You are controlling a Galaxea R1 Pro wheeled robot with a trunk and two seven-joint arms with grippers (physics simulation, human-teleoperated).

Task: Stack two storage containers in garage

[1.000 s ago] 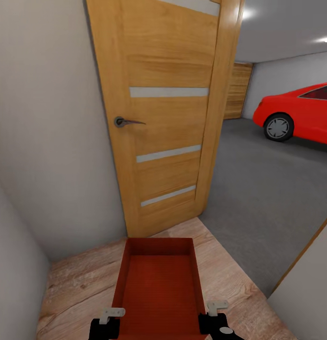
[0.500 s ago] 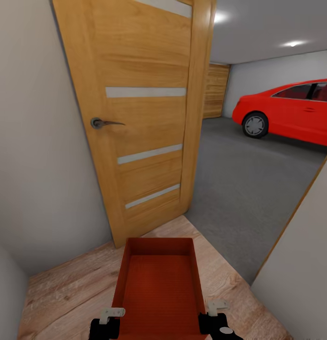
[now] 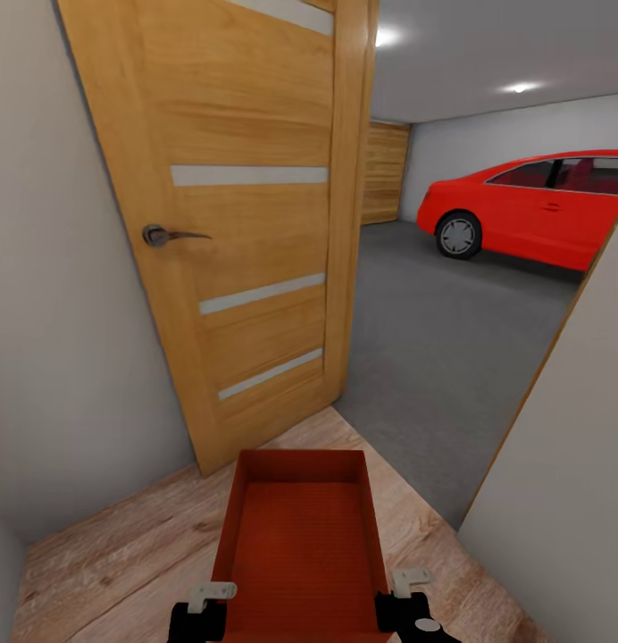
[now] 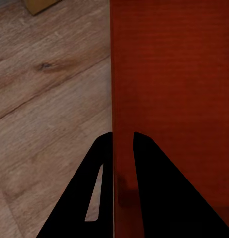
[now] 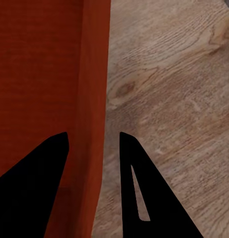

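Observation:
One red-orange storage container (image 3: pixel 300 536) is held low in front of me, open top up and empty, above light wood planks (image 3: pixel 121 545). My left gripper (image 3: pixel 211 594) is shut on its left wall, and my right gripper (image 3: pixel 407 585) is shut on its right wall. In the left wrist view the black fingers (image 4: pixel 149 168) of my left gripper (image 4: pixel 122 136) straddle the container (image 4: pixel 179 74) wall. In the right wrist view my right gripper (image 5: pixel 92 136) straddles the other wall of the container (image 5: pixel 39 64). Through the doorway lies the garage with its dark grey floor (image 3: pixel 434 357).
An open wooden door (image 3: pixel 238 223) with a lever handle stands close ahead on the left. A white wall corner (image 3: pixel 559 482) closes in on the right. A red car (image 3: pixel 532 205) is parked at the back right of the garage, and a plank door (image 3: pixel 385 174) is on its far wall.
The whole head view has shifted: the door slid left in the picture and more of the garage and car shows. The container and both grippers keep their place in the view.

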